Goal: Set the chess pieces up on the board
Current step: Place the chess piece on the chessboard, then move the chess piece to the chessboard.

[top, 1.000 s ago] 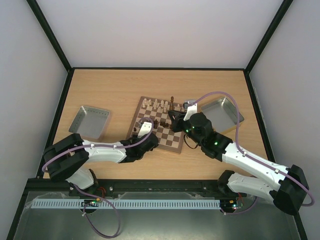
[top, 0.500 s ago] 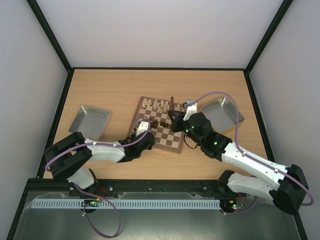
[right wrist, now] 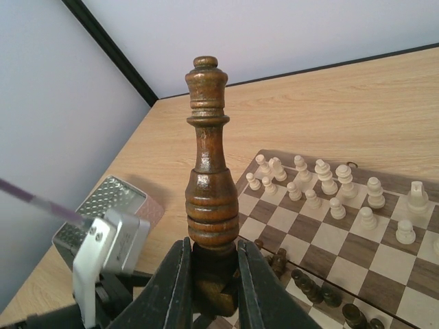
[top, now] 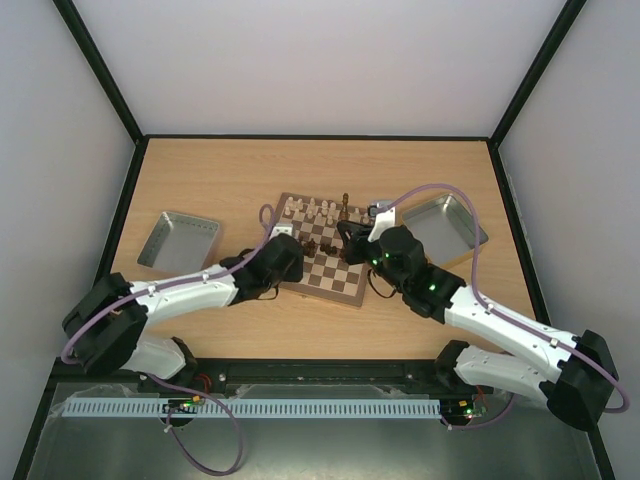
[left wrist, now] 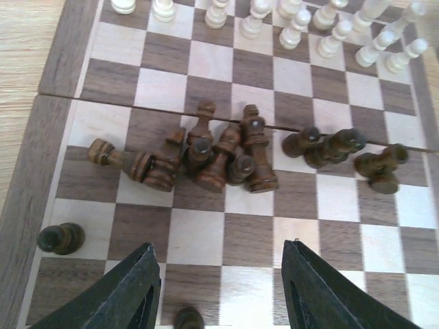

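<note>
The board (top: 342, 283) lies mid-table. Cream chess pieces (top: 316, 210) (left wrist: 309, 24) stand in its far rows. Dark pieces (left wrist: 212, 154) lie toppled in a heap near the middle, with more (left wrist: 343, 149) to their right. One dark pawn (left wrist: 60, 237) stands at the left edge. My left gripper (left wrist: 221, 274) (top: 296, 258) hovers open over the board's near left squares. A dark piece's top (left wrist: 187, 319) shows low between its fingers, untouched. My right gripper (right wrist: 209, 274) (top: 348, 238) is shut on the base of a tall dark piece (right wrist: 209, 171), held upright above the board.
A grey metal tray (top: 180, 243) sits left of the board and another (top: 445, 228) to its right. The right arm's purple cable (top: 430, 190) loops over the right tray. Black frame rails edge the table.
My left arm has stretched out and its wrist has shifted slightly left and farther along the board. Its jaws have parted. The right arm and its tall dark piece have stayed put.
</note>
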Tool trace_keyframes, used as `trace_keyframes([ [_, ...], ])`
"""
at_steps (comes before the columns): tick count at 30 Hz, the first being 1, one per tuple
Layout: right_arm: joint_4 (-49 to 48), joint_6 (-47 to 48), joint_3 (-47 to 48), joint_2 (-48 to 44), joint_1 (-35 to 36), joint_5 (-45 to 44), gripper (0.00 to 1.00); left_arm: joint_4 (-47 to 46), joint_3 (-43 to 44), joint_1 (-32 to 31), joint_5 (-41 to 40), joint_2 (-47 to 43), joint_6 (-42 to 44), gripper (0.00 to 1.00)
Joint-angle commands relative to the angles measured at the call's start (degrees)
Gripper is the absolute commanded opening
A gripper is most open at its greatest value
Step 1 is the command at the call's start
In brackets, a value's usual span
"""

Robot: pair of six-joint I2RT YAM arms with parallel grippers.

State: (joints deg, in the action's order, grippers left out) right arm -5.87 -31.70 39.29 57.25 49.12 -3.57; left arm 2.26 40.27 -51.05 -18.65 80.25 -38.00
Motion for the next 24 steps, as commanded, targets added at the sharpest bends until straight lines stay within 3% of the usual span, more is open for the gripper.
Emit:
trace_keyframes([
  [1, -1.1, -0.9, -1.5, -1.3, -0.1, -1.1, 0.13, 14.2, 6.3, 1.7, 9.8, 0.2, -0.8, 0.51],
  [6, -1.3, -1.1, -2.5, -1.4, -0.1, -1.1, 0.13, 21.7, 10.7, 3.6, 15.7, 2.7, -1.2, 0.49],
  [13, -2.0, -1.3, -3.3, -0.7, -0.1, -0.6, 0.13, 26.9, 14.1, 5.4, 15.2, 9.1, -1.7, 0.47],
  [24, -1.6, -1.2, -3.5, 1.2, -0.1, -0.6, 0.13, 26.7, 15.0, 6.1, 16.7, 10.9, -0.7, 0.18],
])
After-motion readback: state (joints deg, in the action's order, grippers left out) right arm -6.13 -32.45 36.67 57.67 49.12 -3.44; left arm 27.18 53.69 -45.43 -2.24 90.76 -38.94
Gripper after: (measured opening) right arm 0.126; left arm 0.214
